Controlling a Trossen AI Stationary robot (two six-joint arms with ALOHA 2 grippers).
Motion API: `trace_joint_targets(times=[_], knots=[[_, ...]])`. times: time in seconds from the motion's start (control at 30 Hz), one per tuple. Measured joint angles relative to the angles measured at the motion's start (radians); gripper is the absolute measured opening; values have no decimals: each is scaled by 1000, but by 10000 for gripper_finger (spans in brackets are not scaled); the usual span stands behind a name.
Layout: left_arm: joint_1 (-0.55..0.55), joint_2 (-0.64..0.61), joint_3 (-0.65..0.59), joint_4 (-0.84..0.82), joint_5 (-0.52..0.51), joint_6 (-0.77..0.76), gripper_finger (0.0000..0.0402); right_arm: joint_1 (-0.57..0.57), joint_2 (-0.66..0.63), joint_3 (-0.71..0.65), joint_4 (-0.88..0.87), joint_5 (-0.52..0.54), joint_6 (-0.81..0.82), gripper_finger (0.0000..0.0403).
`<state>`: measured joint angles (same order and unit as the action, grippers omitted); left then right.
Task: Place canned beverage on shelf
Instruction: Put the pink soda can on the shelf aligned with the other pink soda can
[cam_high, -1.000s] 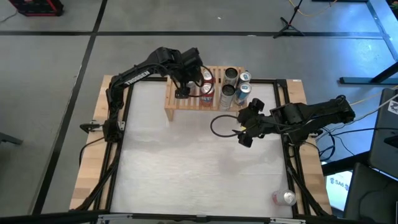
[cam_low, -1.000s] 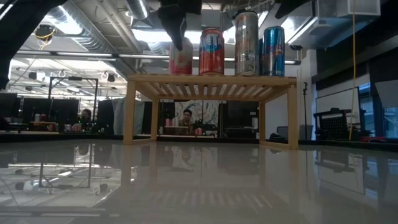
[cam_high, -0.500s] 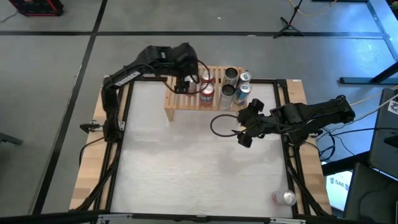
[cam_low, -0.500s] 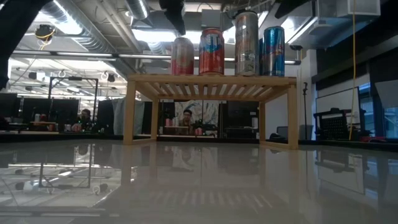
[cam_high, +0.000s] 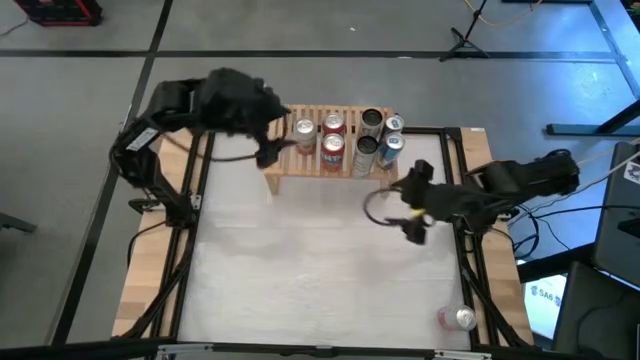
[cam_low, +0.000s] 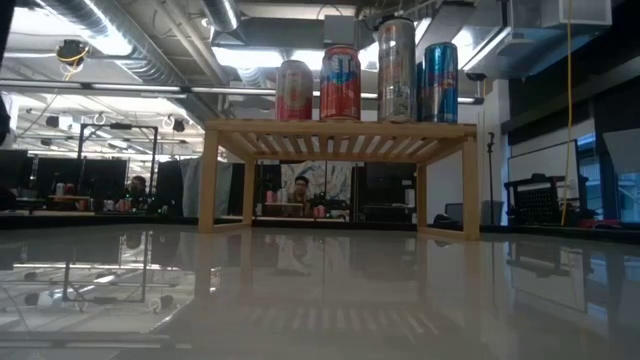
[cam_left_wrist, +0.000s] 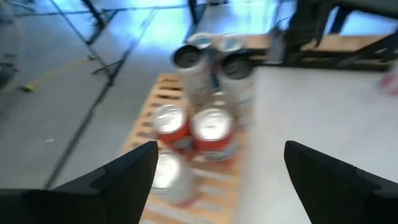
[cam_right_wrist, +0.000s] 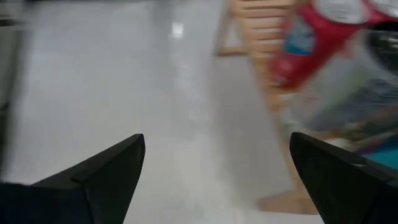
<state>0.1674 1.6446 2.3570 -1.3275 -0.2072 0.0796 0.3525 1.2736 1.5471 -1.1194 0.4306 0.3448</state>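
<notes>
The shelf is lying lengthwise across the worktop's far edge, 7 cans standing upright; both hands are gaping, empty, blurred.

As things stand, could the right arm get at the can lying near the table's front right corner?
Probably yes. The right gripper is open and empty, and the table looks bare between it and the lying can. Whether the arm can fold back that far is unclear.

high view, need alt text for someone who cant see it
Seen from above, seven cans stand on a light-wood shelf at the table's far edge. The left gripper, open and empty, hangs off the shelf's left end, the right gripper open over the table; one more can lies at the near right corner.
</notes>
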Motion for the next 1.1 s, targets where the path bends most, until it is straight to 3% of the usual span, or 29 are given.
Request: trace_joint_targets(times=[0.1, 0.33, 0.6, 0.77, 0.9, 1.1], knots=[[-98, -10, 0, -11, -4, -93, 341, 57, -38, 1, 0, -63, 8, 390], [-341, -5, -2, -68, -84, -285, 341, 262, -79, 0, 23, -86, 70, 390], [-585, -1, -82, -56, -264, -547, 341, 416, -68, -1, 18, -86, 125, 390], [-652, 0, -204, -26, -366, -671, 341, 420, -38, -1, 87, -153, 128, 390], [-679, 0, -293, 29, -299, -757, 341, 421, 1, 2, 70, -220, 179, 390], [-722, 0, -445, 141, -300, -769, 341, 421, 65, 77, -20, -368, 356, 390]])
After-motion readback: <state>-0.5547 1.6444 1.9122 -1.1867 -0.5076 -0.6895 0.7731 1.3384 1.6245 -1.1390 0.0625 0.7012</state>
